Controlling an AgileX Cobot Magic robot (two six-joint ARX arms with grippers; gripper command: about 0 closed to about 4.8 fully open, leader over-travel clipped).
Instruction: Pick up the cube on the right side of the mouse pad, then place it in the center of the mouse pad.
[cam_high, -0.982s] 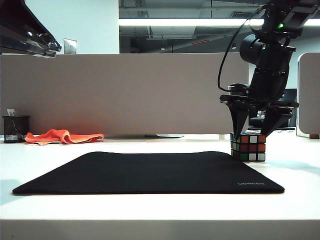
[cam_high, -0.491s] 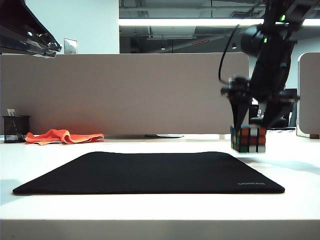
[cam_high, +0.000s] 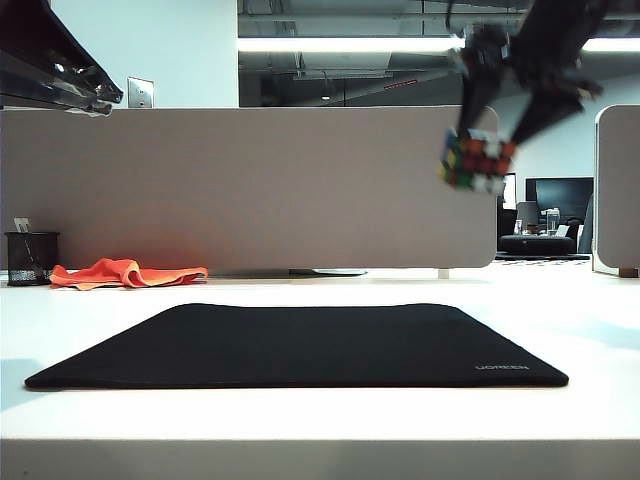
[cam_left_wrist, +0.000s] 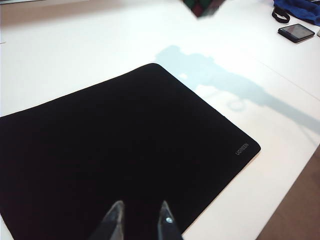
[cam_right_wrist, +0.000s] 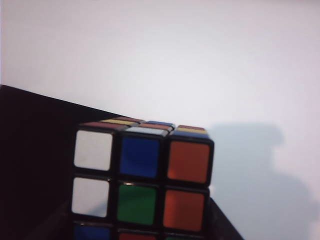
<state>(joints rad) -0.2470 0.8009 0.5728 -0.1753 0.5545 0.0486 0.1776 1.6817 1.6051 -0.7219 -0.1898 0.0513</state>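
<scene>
White tabletop (cam_high: 300, 420) filled the lower half of the exterior view, backed by a beige partition, with an orange cloth (cam_high: 125, 272) at the left edge. We held the small black-edged puzzle cube with coloured stickers (cam_high: 475, 160) high in the upper right of that frame, pinched between the two fingers of our right gripper (cam_high: 497, 128), jaws closed on its sides. We judged it was carried that high so it would clear the table on the way across. It hung tilted, well above the table, near the right end of the large flat black rectangular mouse pad (cam_high: 300, 345), not yet over its centre. The right wrist view showed it close against the camera. Our left gripper (cam_left_wrist: 140, 220) hovered over the pad's near edge, low in the left wrist frame, fingers apart and empty, apparently parked out of the way.
</scene>
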